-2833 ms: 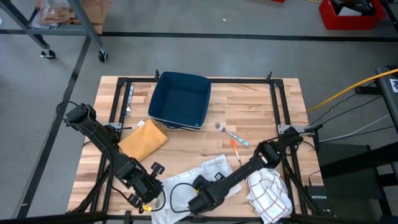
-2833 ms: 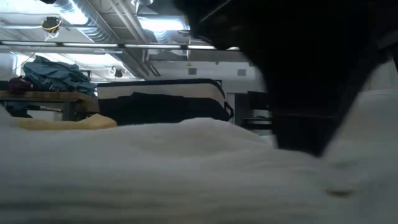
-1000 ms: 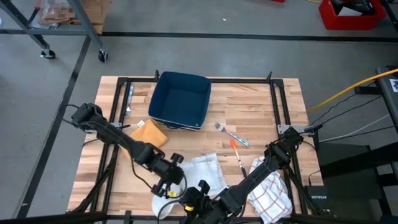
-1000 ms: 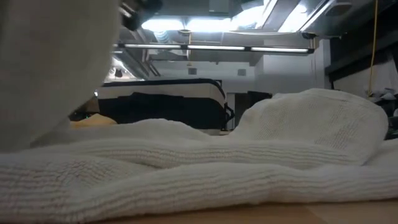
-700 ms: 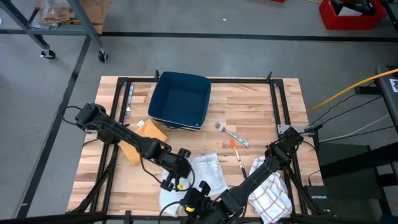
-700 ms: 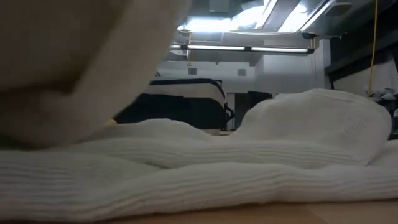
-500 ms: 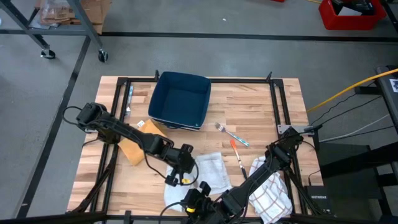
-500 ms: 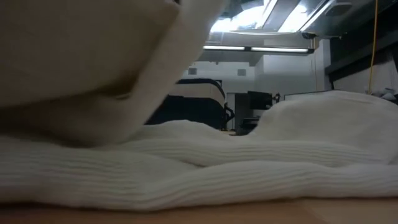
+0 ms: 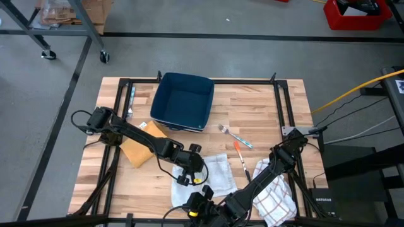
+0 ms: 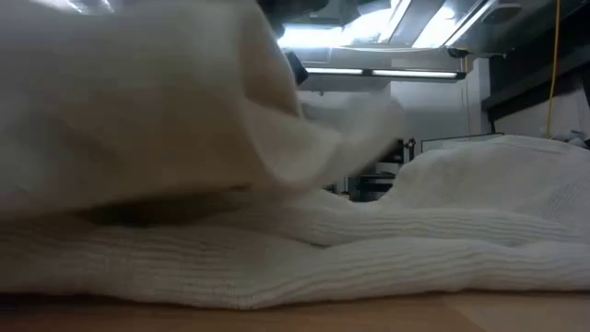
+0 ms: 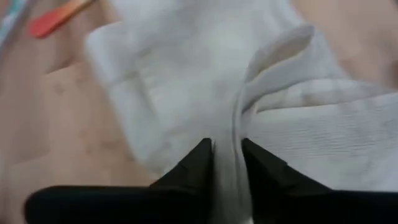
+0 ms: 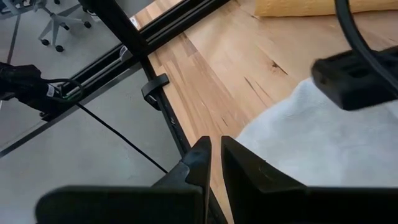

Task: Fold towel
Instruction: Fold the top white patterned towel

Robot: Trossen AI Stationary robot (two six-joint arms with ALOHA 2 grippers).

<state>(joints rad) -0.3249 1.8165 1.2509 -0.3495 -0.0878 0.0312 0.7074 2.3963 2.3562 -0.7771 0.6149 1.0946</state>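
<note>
The white towel (image 9: 211,173) lies near the tabletop's (image 9: 259,107) near edge, centre-right, half doubled over itself. The left pincer (image 9: 191,169) sits over its left part, jaws narrowly parted with a raised fold of cloth standing between them. The right pincer (image 12: 212,163) is at the near edge, narrow, and appears to hold nothing. To finish this fold well, lay the carried edge flush with the layer beneath, let the cloth drop free before lifting away, and rise straight up so the fold isn't dragged.
</note>
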